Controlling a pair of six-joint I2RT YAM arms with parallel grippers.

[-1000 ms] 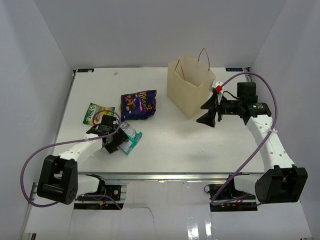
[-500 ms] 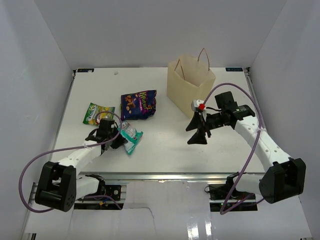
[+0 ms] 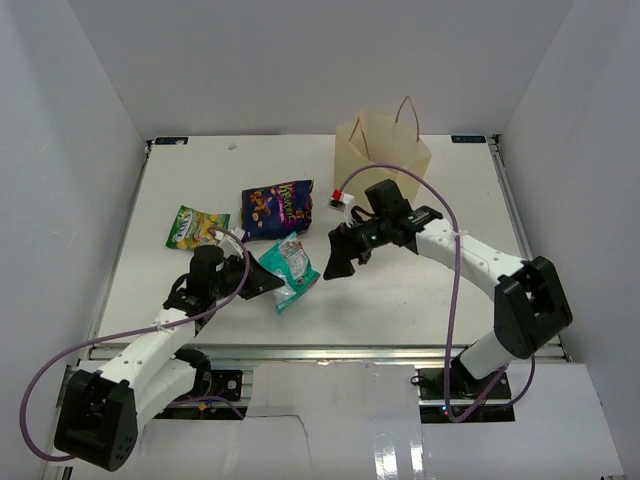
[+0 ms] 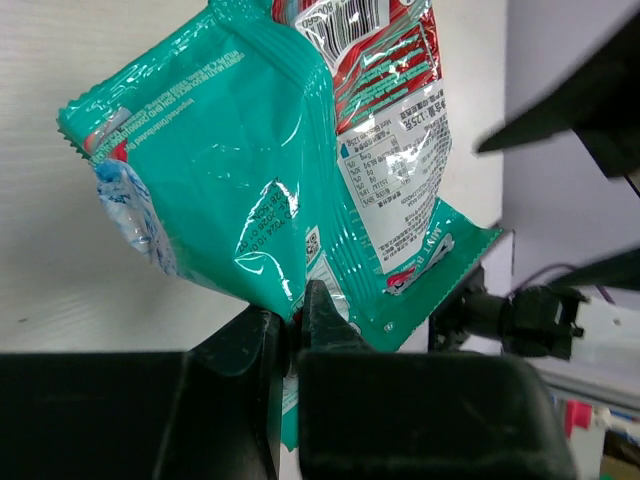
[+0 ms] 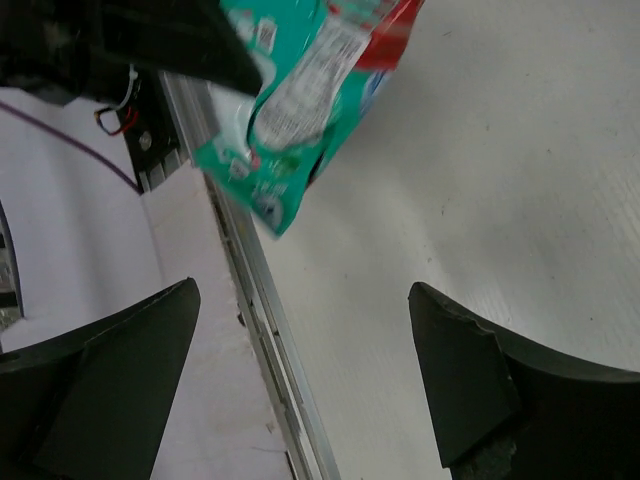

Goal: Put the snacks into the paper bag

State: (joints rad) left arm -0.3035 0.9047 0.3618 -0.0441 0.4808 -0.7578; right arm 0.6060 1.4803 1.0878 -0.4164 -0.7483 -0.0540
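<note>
I have the teal packet pinched by its lower edge in the left gripper, jaws closed tight on the foil. It seems raised off the counter, just in front of the right gripper, whose jaws stand wide with nothing between them. I read this as a handover not yet made. The purple packet and the green-yellow packet lie on the counter, the purple one close to the left of the paper bag. I cannot see inside the bag, but most of the job looks ahead of me
</note>
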